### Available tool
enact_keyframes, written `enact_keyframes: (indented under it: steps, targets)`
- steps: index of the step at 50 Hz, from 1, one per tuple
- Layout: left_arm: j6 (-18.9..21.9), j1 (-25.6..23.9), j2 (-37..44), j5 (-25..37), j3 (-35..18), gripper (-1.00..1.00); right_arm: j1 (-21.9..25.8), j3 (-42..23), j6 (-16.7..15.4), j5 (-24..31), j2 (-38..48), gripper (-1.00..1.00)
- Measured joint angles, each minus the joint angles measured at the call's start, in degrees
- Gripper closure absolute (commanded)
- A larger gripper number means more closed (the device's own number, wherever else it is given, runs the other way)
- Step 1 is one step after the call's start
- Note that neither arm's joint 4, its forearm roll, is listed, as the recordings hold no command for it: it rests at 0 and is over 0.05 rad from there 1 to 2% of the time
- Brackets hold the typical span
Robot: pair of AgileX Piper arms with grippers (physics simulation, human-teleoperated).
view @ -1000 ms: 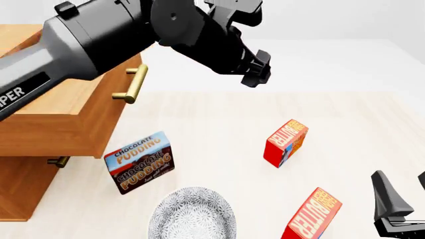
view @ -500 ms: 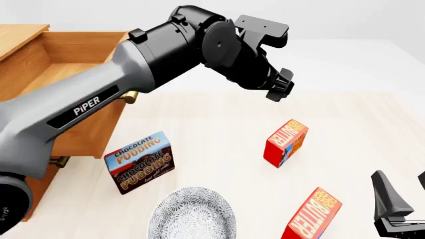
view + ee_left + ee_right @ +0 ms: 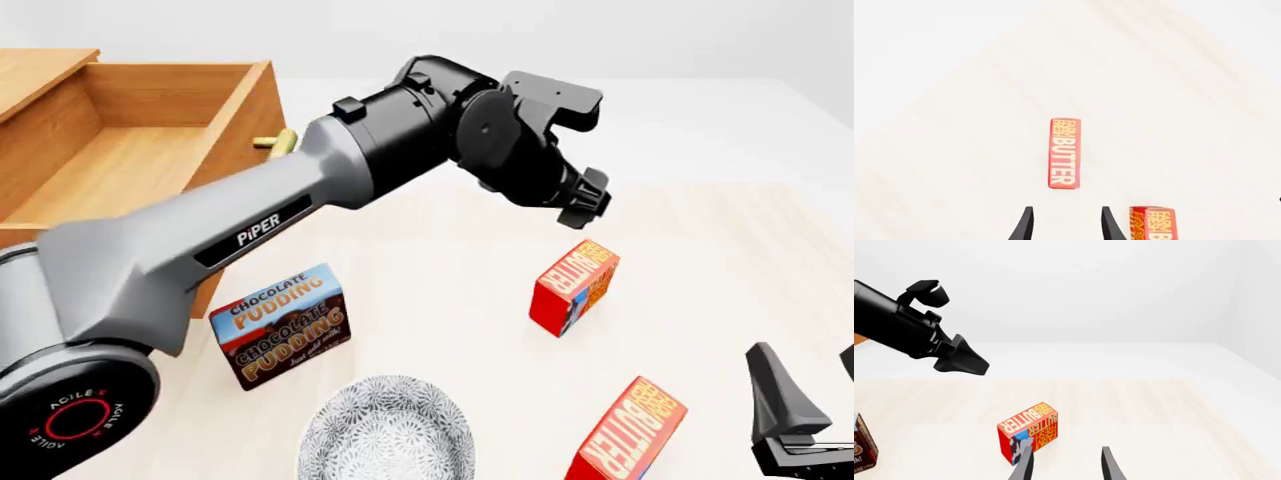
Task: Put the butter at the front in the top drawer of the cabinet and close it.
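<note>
The butter [image 3: 627, 432] at the front stands on the pale table [image 3: 441, 250] near the front edge, tilted, its red top with "BUTTER" lettering facing up; in the left wrist view only its corner shows [image 3: 1154, 224]. Behind it, well apart, stands the look-alike second carton [image 3: 575, 285], seen from above by the left wrist camera [image 3: 1065, 153] and from the side by the right wrist camera [image 3: 1028, 431].

The left gripper [image 3: 583, 195] hangs in the air above and just behind the second carton, touching nothing. In its own wrist view the two dark fingertips [image 3: 1026, 226] stand spread with bare table between them — released, holding nothing.

The right gripper [image 3: 801, 405] sits low at the table's front right corner, beside the front butter but apart from it. Its fingertips [image 3: 1109, 465] are likewise spread, empty, with the second carton beyond them.

The top drawer [image 3: 127, 150] of the cabinet [image 3: 40, 75] is pulled out at the left, its wooden floor bare; a bit of brass handle [image 3: 276, 140] shows behind the left arm. A Chocolate Pudding box [image 3: 282, 322] stands in front of the cabinet, and a patterned grey plate [image 3: 387, 430] lies just in front of the box.
</note>
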Motion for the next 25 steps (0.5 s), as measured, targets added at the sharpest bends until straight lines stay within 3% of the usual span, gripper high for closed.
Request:
enact_keyframes:
  steps: [25]
  targets:
    - [-2.0,0.1,2.7,-1.0,0.3,-1.0,0.0,0.0,0.0,0.0,0.0,-1.0]
